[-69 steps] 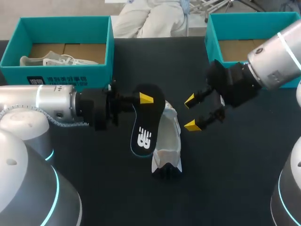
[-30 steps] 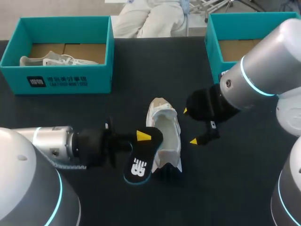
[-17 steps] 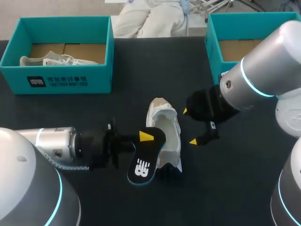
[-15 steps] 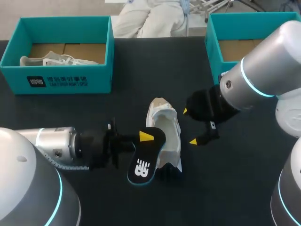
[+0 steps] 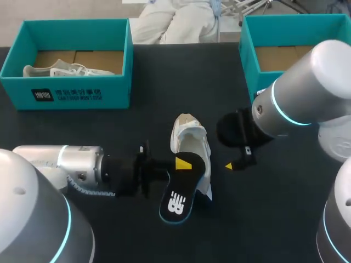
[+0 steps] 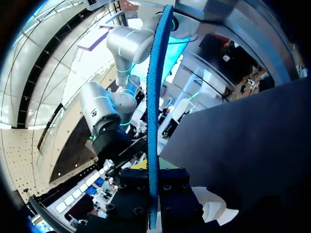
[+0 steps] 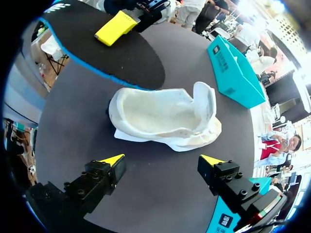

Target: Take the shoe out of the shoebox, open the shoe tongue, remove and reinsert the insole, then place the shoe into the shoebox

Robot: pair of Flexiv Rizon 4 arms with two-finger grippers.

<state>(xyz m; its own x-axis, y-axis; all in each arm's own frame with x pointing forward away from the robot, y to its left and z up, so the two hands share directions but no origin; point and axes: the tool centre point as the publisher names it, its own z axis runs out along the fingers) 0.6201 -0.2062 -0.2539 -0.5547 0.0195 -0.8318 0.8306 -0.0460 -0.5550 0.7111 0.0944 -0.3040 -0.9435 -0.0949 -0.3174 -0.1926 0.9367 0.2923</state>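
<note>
L jaws clamp black insole [image 5: 181, 196], tilted over near end of white shoe [image 5: 189, 143]. Shoe sits upright mid tabletop [image 5: 164, 82], opening up. R jaws wide apart, holding nothing, just beside shoe. Teal shoebox [image 5: 248, 38] well apart, far R

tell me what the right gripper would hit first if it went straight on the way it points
Most likely the white shoe: it lies ahead of the open right gripper, in line with it. Depth is unclear, so the table short of the shoe could come first. The black insole is beyond.
</note>
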